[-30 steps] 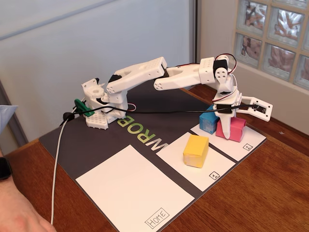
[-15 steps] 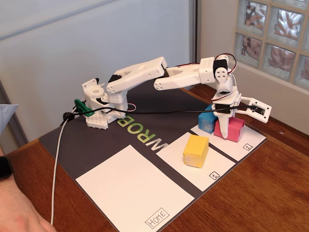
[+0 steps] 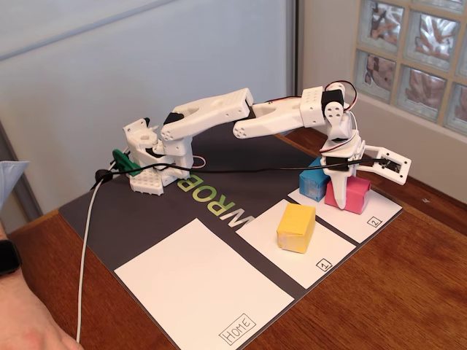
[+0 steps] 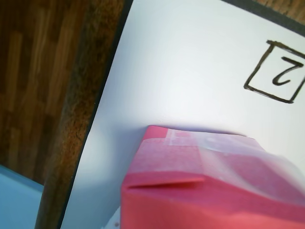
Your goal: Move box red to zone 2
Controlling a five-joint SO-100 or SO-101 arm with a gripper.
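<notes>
The red box rests on the white zone 2 panel, right beside a blue box. My gripper hangs directly over the red box and is open. One finger points down along the box's near face, and my wrist camera sticks out to the right. In the wrist view the red box fills the bottom, lying on the zone 2 panel near its boxed "2" mark. My fingers do not show clearly there.
A yellow box sits on the panel marked 1. The larger HOME panel lies at the front. A white cable trails off the mat's left side. A person's hand is at the lower left corner.
Almost nothing: the gripper wavered slightly above the red box and its wrist camera mount shifted a little. The box has stayed in place.
</notes>
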